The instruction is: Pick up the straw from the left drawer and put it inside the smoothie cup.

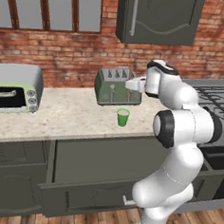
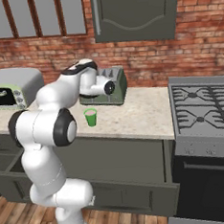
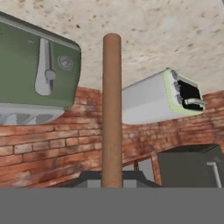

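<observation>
**Straw gripped above the counter**

The gripper [image 3: 112, 186] is clamped shut on the straw [image 3: 112, 109], whose long axis runs straight out along the hand view toward the speckled countertop [image 3: 144, 30]. The smoothie cup [image 1: 123, 117] stands upright on the counter in front of the green toaster [image 1: 117, 87]. The left drawer [image 1: 85, 197] hangs open below. No legible writing appears on either the toaster or the toaster oven [image 1: 13, 88].
</observation>
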